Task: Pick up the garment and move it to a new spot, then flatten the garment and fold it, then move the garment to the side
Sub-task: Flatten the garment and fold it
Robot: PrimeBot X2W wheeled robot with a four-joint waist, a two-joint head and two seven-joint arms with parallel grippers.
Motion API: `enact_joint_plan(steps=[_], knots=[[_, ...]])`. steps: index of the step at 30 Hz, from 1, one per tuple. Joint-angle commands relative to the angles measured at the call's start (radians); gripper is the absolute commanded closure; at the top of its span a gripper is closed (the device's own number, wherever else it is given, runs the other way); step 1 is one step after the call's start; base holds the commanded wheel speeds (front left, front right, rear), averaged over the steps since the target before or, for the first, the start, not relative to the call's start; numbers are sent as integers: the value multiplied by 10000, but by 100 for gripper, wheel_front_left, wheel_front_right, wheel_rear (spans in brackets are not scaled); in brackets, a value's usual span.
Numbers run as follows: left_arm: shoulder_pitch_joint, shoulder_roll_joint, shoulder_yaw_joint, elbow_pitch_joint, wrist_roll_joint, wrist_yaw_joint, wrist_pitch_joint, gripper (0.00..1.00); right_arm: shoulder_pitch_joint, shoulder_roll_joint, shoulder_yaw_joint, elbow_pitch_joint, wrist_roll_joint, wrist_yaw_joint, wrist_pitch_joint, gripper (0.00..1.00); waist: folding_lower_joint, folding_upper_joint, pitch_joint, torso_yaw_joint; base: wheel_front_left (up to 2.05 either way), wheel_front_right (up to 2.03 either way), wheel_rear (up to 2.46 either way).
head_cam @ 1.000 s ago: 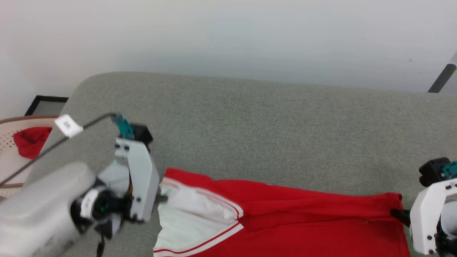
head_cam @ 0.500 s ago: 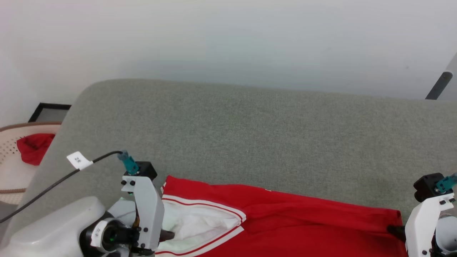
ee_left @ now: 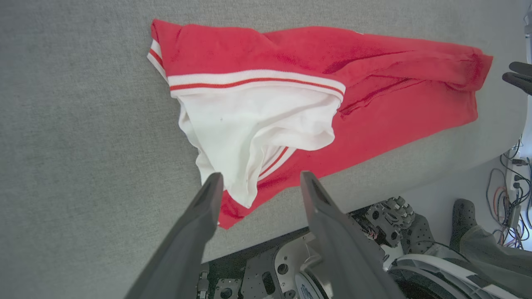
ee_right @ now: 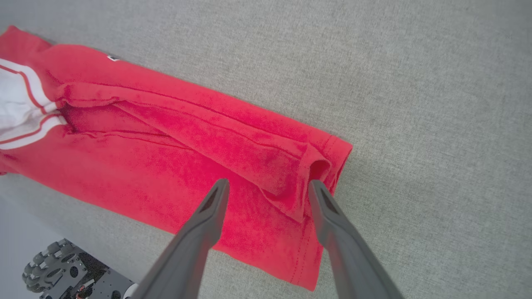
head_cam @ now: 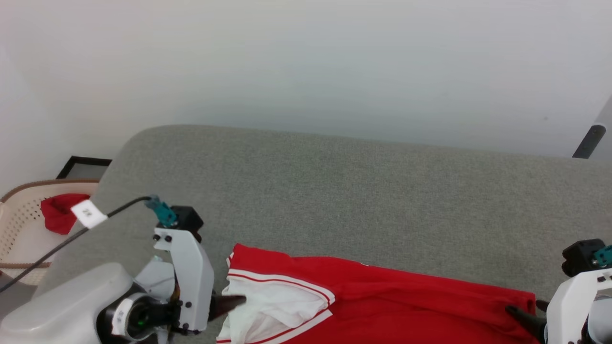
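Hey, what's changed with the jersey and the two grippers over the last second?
Both let go of the garment: the left gripper and right gripper, pinching its ends before, now stand open. The garment stays folded lengthwise on the grey cushion; the head camera itself shifted.

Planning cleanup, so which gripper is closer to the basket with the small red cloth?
Left. The left gripper sits by the jersey's white end, toward the basket; the right gripper is at the far hem.
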Motion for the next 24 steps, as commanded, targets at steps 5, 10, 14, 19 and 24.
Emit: enact_joint_plan(steps=[5,10,14,19,24], knots=[[449,94,350,21,615,-436,-1590,0,316,399,-402,-278,-347,-11,-779,0,0,0,-185,52,0,0,0],[874,13,650,176,886,-744,-2993,0,549,712,-740,-303,-582,-11,-1498,0,0,0,-245,70,0,0,0],[1415,-165,984,533,1308,-1112,-4797,0,900,1103,-1251,-113,-864,-11,-1969,0,0,0,-305,133,0,0,0],[1895,-418,1283,1164,1822,-1440,-6635,0,1152,1332,-1672,139,-1029,-9,-1829,0,0,0,-343,225,0,0,0],[2261,-653,1426,1829,2251,-1613,-7984,0,1245,1397,-1886,337,-1110,-9,-1433,0,0,0,-337,323,0,0,0]])
